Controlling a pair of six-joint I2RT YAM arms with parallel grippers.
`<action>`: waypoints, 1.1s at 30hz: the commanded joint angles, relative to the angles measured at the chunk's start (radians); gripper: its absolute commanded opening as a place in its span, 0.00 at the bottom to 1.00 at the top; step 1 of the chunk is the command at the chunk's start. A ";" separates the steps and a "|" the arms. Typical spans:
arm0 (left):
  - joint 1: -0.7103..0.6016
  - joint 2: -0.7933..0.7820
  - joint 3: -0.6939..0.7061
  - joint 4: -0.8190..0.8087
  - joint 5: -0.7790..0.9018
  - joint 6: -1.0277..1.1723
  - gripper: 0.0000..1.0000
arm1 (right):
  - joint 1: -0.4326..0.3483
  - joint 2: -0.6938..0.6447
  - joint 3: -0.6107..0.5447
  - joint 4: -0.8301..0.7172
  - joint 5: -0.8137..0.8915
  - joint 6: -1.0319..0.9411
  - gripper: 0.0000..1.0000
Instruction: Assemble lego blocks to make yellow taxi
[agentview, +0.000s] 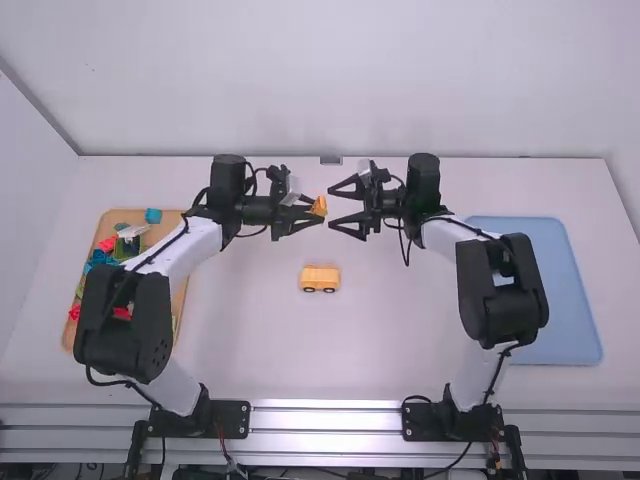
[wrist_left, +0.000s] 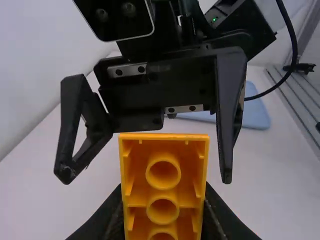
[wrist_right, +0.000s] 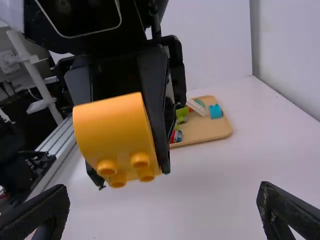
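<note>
We have a white wall (agentview: 330, 80) beyond our worktop (agentview: 260, 350), the car (agentview: 320, 274) between tan tray (agentview: 125, 215), left, and blue tray (agentview: 560, 300), right. Our left claw (agentview: 318, 207) grips a yellow block (wrist_right: 112, 130); our right claw (agentview: 331, 206) gapes wide.

The left gripper (agentview: 318, 209) holds a curved orange block (wrist_right: 112, 127)—studs (wrist_right: 140, 160) showing—a tray (wrist_right: 218, 131) of bricks (wrist_right: 181, 113) beyond.

The orange block (wrist_right: 112, 131) above the bench (agentview: 245, 340) is smooth, softly shiny plastic. The bench looks matt; the tray (wrist_right: 215, 131) at its left resembles wood, the rail (agentview: 325, 420) along its near edge metal.
</note>
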 joint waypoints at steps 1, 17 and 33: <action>0.006 0.022 -0.017 0.000 0.002 -0.025 0.02 | -0.004 0.011 0.029 0.003 -0.026 0.011 0.99; -0.004 0.078 -0.017 0.038 0.126 -0.007 0.02 | 0.023 0.011 0.029 0.079 -0.049 0.048 0.79; -0.005 0.078 -0.018 0.060 0.128 -0.064 0.02 | 0.049 0.011 0.028 0.070 -0.023 0.039 0.56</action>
